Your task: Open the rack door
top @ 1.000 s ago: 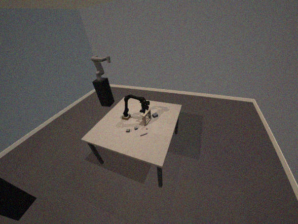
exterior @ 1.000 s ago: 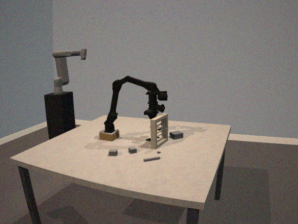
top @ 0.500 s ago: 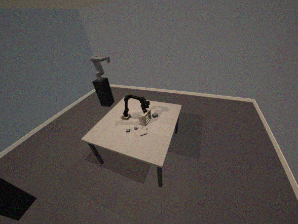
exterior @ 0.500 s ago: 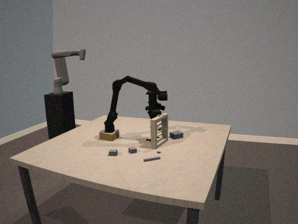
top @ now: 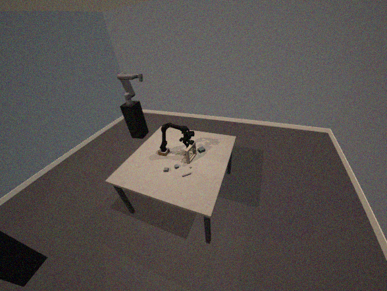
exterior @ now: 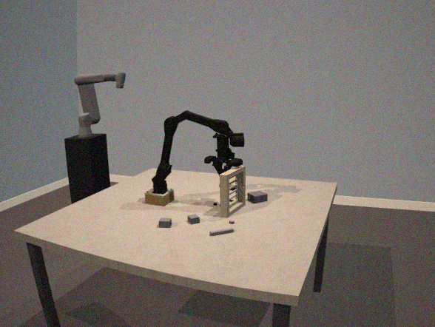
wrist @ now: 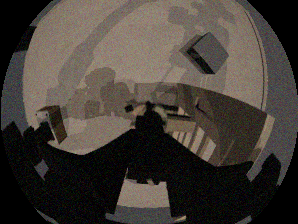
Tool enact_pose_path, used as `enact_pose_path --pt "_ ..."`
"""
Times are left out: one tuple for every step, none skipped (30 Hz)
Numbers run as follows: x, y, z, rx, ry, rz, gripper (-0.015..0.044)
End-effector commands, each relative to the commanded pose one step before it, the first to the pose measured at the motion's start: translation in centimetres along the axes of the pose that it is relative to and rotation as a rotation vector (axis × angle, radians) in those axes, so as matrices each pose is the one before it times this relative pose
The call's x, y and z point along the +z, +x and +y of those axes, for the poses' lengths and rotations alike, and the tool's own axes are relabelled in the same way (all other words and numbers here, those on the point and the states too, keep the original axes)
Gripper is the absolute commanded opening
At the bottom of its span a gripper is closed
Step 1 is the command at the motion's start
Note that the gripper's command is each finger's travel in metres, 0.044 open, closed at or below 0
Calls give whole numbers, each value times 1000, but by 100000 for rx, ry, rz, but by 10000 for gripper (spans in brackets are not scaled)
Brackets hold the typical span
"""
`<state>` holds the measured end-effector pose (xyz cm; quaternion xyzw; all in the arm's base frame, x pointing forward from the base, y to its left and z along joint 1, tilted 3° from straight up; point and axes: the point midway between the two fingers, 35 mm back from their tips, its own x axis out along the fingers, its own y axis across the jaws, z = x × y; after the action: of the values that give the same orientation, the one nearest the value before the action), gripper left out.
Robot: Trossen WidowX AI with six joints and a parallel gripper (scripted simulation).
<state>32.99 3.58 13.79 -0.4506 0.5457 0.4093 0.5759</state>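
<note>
The black arm (top: pixel 174 126) (exterior: pixel 200 119) rises from a squared, wood-brown base block (top: pixel 163 152) (exterior: pixel 159 197) (wrist: pixel 59 125) and arches over to the rack, its jointed, matte links ending in a gripper (top: pixel 187 145) (exterior: pixel 223 172) (wrist: pixel 148 135) that points down at the rack's near-top edge; the fingers are spread open, not gripping the door's handle, and the handle itself is mostly hidden behind them and the frame. The rack frame (top: pixel 188 158) (exterior: pixel 224 196) (wrist: pixel 235 120) stands upright on the table (top: pixel 158 187) (exterior: pixel 185 259) (wrist: pixel 120 45) – pale, cream-coloured, square-edged, with thin horizontal bars across its opening; how far the door stands open, or how far the handle is turned, I cannot tell. Just beside the rack lies a flat-topped slate-grey block (top: pixel 201 149) (exterior: pixel 257 197) (wrist: pixel 209 52); on its other side sit two small grey blocks, a left one (top: pixel 166 169) (exterior: pixel 165 223) and a right one (top: pixel 176 166) (exterior: pixel 193 219), plus a slim grey bar (top: pixel 186 174) (exterior: pixel 222 232) and a tiny grey piece (top: pixel 190 167) (exterior: pixel 231 222); the tabletop is pale and faintly mottled – shadows fall softly across it.
</note>
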Motion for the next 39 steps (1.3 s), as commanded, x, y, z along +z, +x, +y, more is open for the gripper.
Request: enact_pose_path --pt "-139 183 11 78 -16172 795 27" --pt "0 0 1 4 -4929 -1 27" --pt "1 0 1 5 -4929 -2 27" --pt "1 0 1 4 -4928 -2 27" --pt "1 0 1 4 -4049 -2 27" --pt "0 0 0 2 -2429 -1 27" --pt "0 0 0 1 -810 0 27" --pt "0 0 0 0 0 0 27" --pt "0 0 0 0 0 0 27" --pt "0 0 0 0 0 0 27" --pt "0 0 0 0 0 0 27" --pt "0 0 0 0 0 0 27" --pt "0 0 0 0 0 0 27" --pt "0 0 0 0 0 0 53" --pt "0 0 0 0 0 0 80" --pt "0 0 0 0 0 0 106" --pt "0 0 0 0 0 0 132" --pt "0 0 0 0 0 0 158" --pt "0 0 0 0 0 0 185" --pt "0 0 0 0 0 0 211" --pt "0 0 0 0 0 0 237" --pt "0 0 0 0 0 0 263" --pt "0 0 0 0 0 0 290" --pt "0 0 0 0 0 0 299" --pt "0 0 0 0 818 0 299" --pt "0 0 0 -1 2455 0 299" --pt "0 0 0 -1 4092 0 299" --pt "0 0 0 -1 4954 0 299" --pt "0 0 0 -1 4955 0 299" --pt "0 0 0 -1 4955 0 299" --pt "0 0 0 -1 4955 0 299" --pt "0 0 0 -1 4955 0 299" --pt "0 0 0 -1 4955 0 299" --pt "0 0 0 -1 4955 0 299" --pt "0 0 0 -1 4954 0 299" --pt "0 0 0 -1 4955 0 299" --pt "0 0 0 -1 4955 -1 299" --pt "0 0 0 -1 4955 -1 299" --pt "0 0 0 -1 4955 -1 299"
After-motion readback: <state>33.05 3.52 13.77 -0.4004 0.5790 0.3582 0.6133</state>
